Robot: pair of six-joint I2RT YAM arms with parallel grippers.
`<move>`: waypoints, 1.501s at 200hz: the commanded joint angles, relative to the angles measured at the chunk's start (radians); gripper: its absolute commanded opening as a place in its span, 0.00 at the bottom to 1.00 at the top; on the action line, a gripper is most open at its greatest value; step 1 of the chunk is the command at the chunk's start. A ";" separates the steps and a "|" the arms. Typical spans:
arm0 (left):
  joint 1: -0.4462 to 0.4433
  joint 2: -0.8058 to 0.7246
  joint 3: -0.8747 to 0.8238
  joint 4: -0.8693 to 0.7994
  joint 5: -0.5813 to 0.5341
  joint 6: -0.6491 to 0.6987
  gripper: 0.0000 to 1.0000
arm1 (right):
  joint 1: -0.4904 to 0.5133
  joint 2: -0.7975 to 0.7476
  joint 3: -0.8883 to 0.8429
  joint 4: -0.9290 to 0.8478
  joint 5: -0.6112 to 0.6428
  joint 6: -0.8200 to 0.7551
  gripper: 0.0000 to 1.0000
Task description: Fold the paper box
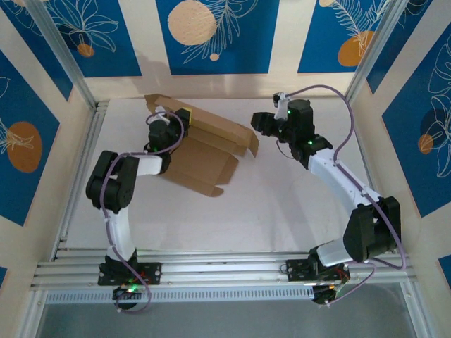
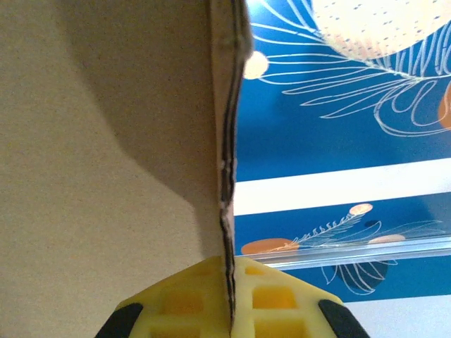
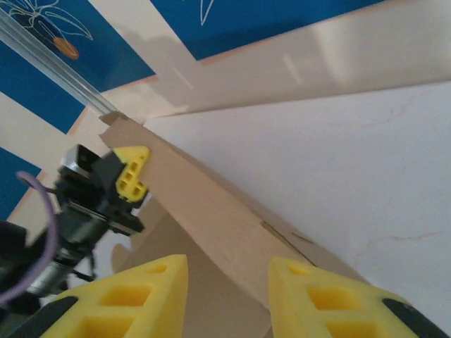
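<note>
Toward the back left of the white table (image 1: 296, 211) lies the paper box (image 1: 204, 158), a plain brown corrugated cardboard sheet with flaps and creases, partly formed. Its long back wall stands raised while a flat panel with a notched flap spreads toward the near side.

The left gripper (image 1: 180, 115) sits at the back left end of that raised wall. In the left wrist view its yellow fingers (image 2: 190, 303) are pressed together on the thin edge of an upright cardboard panel (image 2: 106, 176), with the corrugated edge running straight down between them, so it is clamped on the box.

The right gripper (image 1: 261, 124) hangs at the right end of the box, just beside the corner of the raised wall. From the right wrist camera its two yellow fingers (image 3: 331, 306) stand apart, and the top edge of the cardboard wall (image 3: 211, 211) runs down toward the gap between them. Whether either finger touches the cardboard cannot be told.

Blue wall panels (image 1: 211, 35) with white leaf drawings surround the table.
</note>
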 commanded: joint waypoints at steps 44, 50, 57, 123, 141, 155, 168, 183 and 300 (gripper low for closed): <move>-0.026 0.034 -0.103 0.277 -0.005 0.009 0.00 | 0.062 0.044 0.070 -0.325 -0.069 0.292 0.46; -0.028 0.029 -0.113 0.272 -0.008 0.014 0.00 | 0.069 0.051 0.065 -0.325 -0.068 0.290 0.46; -0.029 0.019 -0.123 0.263 -0.010 0.021 0.00 | 0.084 0.061 0.067 -0.331 -0.053 0.278 0.47; -0.078 -0.100 -0.226 0.139 -0.123 0.079 0.00 | 0.095 0.192 0.094 -0.377 0.024 0.234 0.48; -0.102 -0.143 -0.244 0.097 -0.161 0.103 0.00 | 0.076 0.231 0.120 -0.379 0.043 0.199 0.48; -0.120 -0.173 -0.250 0.062 -0.196 0.125 0.00 | 0.055 0.269 0.152 -0.377 0.037 0.183 0.48; -0.133 -0.195 -0.257 0.031 -0.217 0.131 0.00 | 0.041 0.306 0.187 -0.372 0.020 0.165 0.48; -0.149 -0.215 -0.273 0.016 -0.248 0.127 0.00 | 0.028 0.349 0.248 -0.388 0.002 0.132 0.49; -0.205 -0.313 -0.379 -0.091 -0.399 0.141 0.00 | -0.015 0.418 0.361 -0.373 -0.275 0.133 0.51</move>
